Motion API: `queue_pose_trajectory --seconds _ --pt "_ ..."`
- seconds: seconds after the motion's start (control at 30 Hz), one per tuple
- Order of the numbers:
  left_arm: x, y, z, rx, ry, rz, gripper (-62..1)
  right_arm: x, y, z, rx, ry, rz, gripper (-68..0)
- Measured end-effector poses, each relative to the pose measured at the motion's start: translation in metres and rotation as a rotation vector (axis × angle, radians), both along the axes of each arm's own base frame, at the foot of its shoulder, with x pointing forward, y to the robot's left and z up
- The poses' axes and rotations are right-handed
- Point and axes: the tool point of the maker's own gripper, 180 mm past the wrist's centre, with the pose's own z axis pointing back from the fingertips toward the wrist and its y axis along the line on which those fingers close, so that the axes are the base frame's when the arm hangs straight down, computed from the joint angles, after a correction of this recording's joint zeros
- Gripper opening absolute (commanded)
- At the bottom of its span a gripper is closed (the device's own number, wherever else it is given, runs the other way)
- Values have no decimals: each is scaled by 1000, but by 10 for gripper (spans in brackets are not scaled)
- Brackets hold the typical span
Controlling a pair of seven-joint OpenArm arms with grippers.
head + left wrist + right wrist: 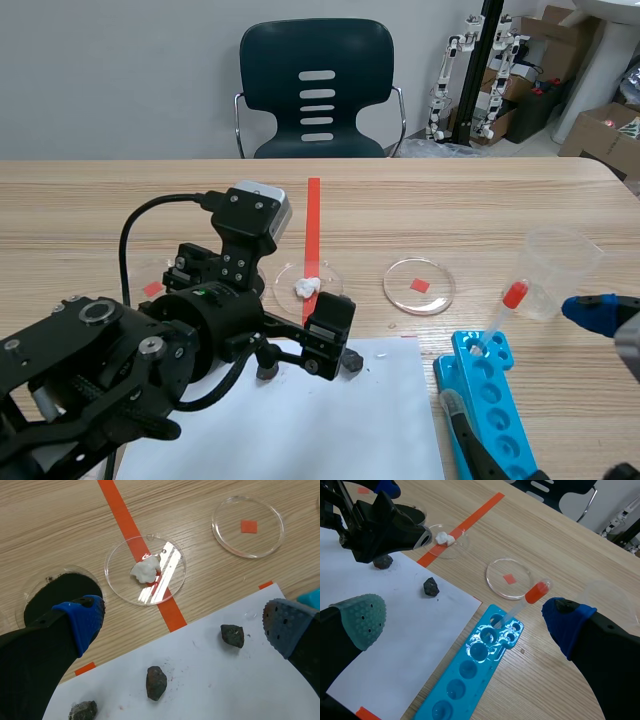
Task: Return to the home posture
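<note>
Paper (225, 690) is your landmark: your left gripper (182, 625) hangs over its far edge, fingers spread wide and holding nothing (three dark stones (156, 682) lie on the sheet near it). Just beyond that edge sits a petri dish (115, 580) with a white lump (145, 570). A blue tube rack (470, 675) lies just beside the paper's right edge; your right gripper (465, 620) hovers there, wide open, empty.

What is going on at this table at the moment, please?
Neither arm is handling anything. The left gripper hangs open over the edge of the white paper with its dark stones, near a dish holding a white lump. The right gripper hangs open above the blue rack, where a red-tipped tube leans.
</note>
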Motion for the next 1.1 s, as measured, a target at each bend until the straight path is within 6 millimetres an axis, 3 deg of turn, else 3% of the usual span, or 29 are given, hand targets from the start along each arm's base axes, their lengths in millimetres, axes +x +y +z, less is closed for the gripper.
queue_pose_trajectory --seconds 0.8,0.97,1.1 --pt "-3 0 -1 10 -2 -40 14 0 0 0 0 0 0 4" --pt "-11 -12 14 -60 -101 -196 14 0 0 0 0 0 0 4" --pt "-19 -2 26 -125 -160 -213 14 0 0 0 0 0 0 4"
